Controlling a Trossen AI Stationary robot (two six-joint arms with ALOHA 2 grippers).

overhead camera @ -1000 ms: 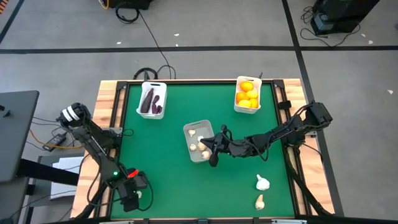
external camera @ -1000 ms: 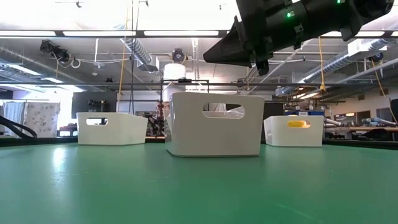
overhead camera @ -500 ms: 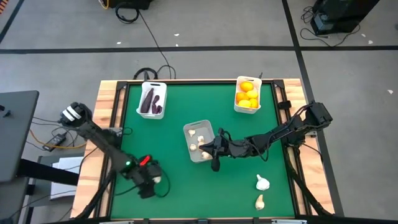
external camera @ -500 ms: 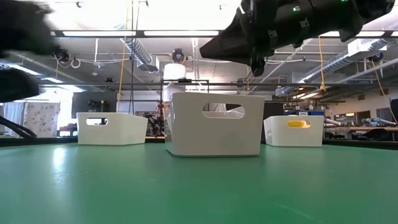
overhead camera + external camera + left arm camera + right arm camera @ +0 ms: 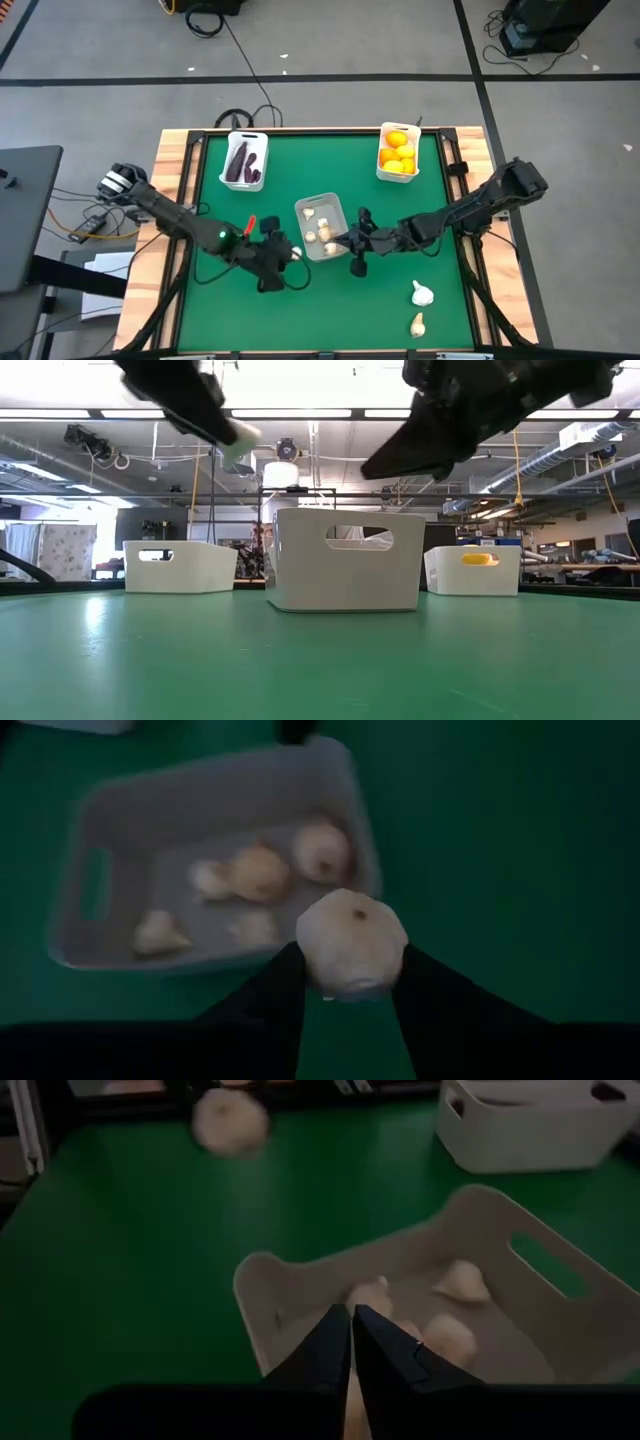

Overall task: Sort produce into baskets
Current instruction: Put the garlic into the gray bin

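A white basket (image 5: 320, 227) in the middle of the green table holds several garlic bulbs (image 5: 258, 872). My left gripper (image 5: 289, 254) hangs just off its near left corner, shut on one more garlic bulb (image 5: 350, 940), which also shows high up in the low view (image 5: 238, 432). My right gripper (image 5: 338, 238) is shut and empty above the basket's right rim (image 5: 300, 1270), clear of it in the low view (image 5: 385, 460). Two garlic bulbs (image 5: 422, 293) (image 5: 417, 323) lie on the table near the right front. My left gripper pinches the garlic bulb by its two opposite sides (image 5: 312, 958) between its two fingers. The fingers slant down from the table's near left toward the basket. The bulb is lifted clear of the table, one of its ends turned up toward the wrist.
A white basket of dark purple vegetables (image 5: 243, 160) stands at the far left and one of yellow-orange citrus fruits (image 5: 398, 152) at the far right. Wooden rails (image 5: 170, 180) edge the table. Open green surface lies along the near edge.
My left gripper has swung from the table's near left corner toward the middle basket, rising and turning, with the garlic bulb carried along clear of the table. My right gripper has drawn back a little from over the basket toward the right edge and tipped.
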